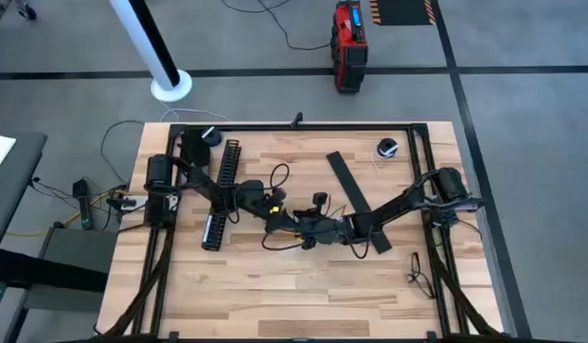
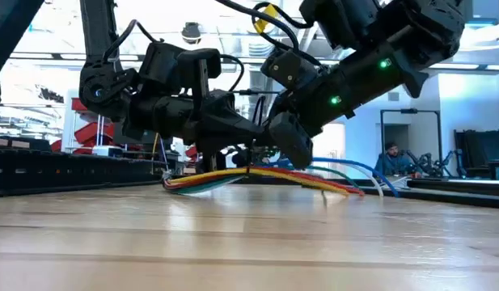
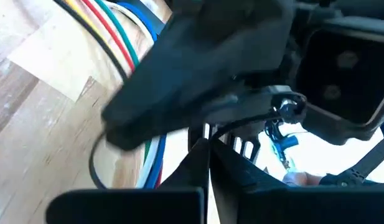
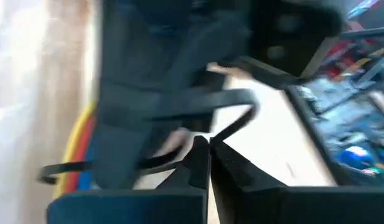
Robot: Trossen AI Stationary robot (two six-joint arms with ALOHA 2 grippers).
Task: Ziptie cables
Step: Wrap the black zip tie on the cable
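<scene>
The cables (image 2: 257,175), a bundle of yellow, red, green, blue and white wires, lie on the wooden table (image 1: 303,286) at its middle (image 1: 286,227). A thin black ziptie (image 4: 232,99) loops about them. My left gripper (image 1: 273,211) reaches in from the table's left and my right gripper (image 1: 317,229) from the right. They meet just above the bundle (image 2: 251,153). Both are shut, each on a stretch of the ziptie strap. The wires also show in the left wrist view (image 3: 126,37). My left gripper pinches the thin ziptie strap (image 3: 232,124) at its fingertips, slanting down from the table's left. The strap curves away around the wires; my right gripper's body hides much of it. My right gripper pinches the ziptie's strap (image 4: 220,135) at its fingertips, where the strap curls back from its loop. It comes slanting down from the table's right. The rest of the strap arcs over the coloured wires (image 4: 79,149).
A long black comb-slotted channel (image 1: 222,191) lies left of the cables and a flat black strip (image 1: 355,200) lies to the right under the right arm. A small roll (image 1: 387,148) sits at the far right. A loose black cable (image 1: 419,272) lies near the right edge.
</scene>
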